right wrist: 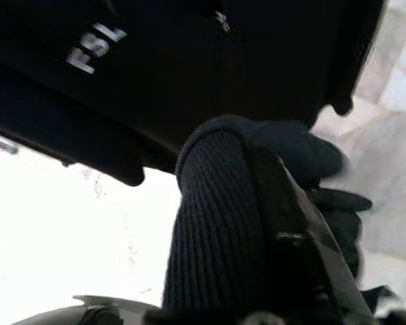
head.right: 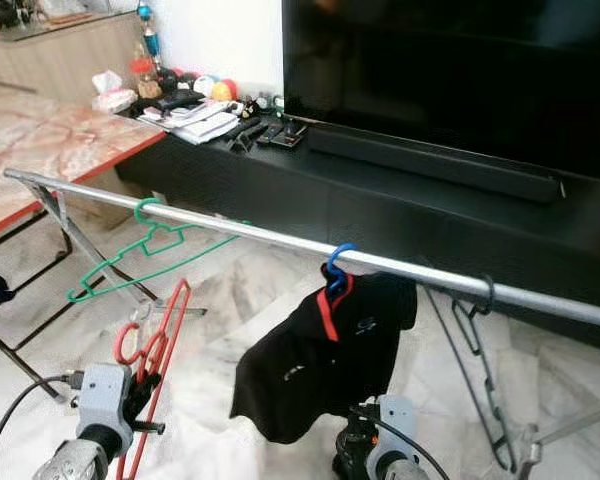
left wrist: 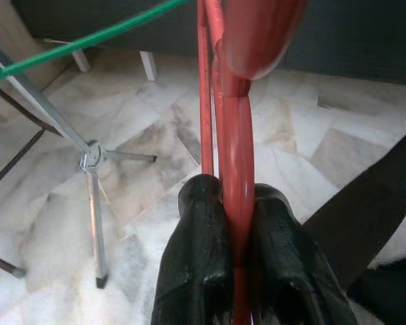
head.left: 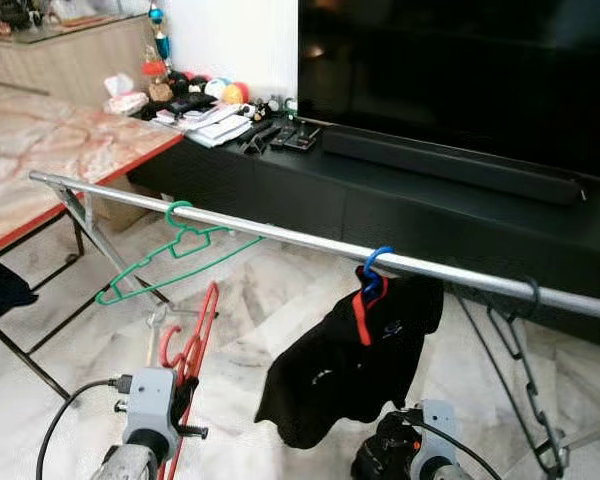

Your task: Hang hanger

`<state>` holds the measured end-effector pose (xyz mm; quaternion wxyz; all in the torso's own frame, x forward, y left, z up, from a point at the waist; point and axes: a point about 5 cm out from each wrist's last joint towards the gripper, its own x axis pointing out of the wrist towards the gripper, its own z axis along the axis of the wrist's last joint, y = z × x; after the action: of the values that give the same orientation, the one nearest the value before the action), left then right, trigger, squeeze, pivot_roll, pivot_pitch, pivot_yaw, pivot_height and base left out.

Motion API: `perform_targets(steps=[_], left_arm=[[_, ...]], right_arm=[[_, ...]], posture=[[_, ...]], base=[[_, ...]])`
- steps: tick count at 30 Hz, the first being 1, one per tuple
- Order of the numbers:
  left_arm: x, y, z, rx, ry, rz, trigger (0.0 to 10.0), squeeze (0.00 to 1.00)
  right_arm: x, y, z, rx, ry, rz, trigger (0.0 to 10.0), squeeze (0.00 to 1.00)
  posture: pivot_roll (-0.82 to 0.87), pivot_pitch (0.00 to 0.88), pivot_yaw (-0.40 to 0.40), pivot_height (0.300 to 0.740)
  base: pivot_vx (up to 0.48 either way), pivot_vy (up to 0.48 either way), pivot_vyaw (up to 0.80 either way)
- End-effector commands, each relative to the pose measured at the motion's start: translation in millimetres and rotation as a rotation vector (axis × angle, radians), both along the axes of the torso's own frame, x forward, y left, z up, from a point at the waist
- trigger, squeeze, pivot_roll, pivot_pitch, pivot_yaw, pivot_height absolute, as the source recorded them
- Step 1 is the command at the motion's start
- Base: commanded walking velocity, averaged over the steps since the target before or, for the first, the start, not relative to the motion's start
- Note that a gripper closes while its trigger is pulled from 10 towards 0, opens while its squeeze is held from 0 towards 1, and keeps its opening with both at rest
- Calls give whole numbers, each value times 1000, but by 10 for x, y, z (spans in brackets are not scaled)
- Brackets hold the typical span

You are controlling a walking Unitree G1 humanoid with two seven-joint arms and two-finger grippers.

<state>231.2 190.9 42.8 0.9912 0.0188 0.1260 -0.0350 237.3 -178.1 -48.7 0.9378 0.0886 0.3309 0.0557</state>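
A red plastic hanger (head.left: 196, 338) is pinched at its neck by my left gripper (left wrist: 235, 233), which is shut on it low at the left, below the silver rail (head.left: 280, 240). The hanger's hook (head.left: 167, 345) sits under the rail, apart from it. On the rail hang a green hanger (head.left: 170, 262), a blue hanger (head.left: 377, 268) carrying a black shirt (head.left: 340, 365) with a red collar, and a black hanger (head.left: 520, 350) at the right. My right gripper (head.left: 392, 448) is low beneath the shirt, shut on a dark knitted cloth (right wrist: 210, 223).
A long black TV console (head.left: 400, 205) with a large TV (head.left: 460, 70) and a soundbar (head.left: 450, 165) runs behind the rail. A marble-topped table (head.left: 50, 150) stands at the left. The rack's metal legs (left wrist: 91, 196) stand on the pale marble floor.
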Motion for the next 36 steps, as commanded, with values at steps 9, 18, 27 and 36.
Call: perform_targets(steps=[9,18,27,36], left_arm=[[4,-22,11,-4,0,-16,10000,0],[3,-16,12,-4,1,-15,10000,0],[-8,-1,11,2,3,-23,10000,0],[-8,-14,14,-7,2,-32,10000,0]], right_arm=[[-27,-69,-13,-10,15,-9,10000,0],[-5,-90,7,-23,6,7,10000,0],[94,134,36,-10,8,16,10000,0],[164,267,70,-9,9,27,10000,0]], posture=[[15,41,23,740],[18,40,26,740],[20,38,27,740],[23,34,27,740]], base=[[0,480,-178],[0,439,-153],[0,0,-320],[0,0,-793]])
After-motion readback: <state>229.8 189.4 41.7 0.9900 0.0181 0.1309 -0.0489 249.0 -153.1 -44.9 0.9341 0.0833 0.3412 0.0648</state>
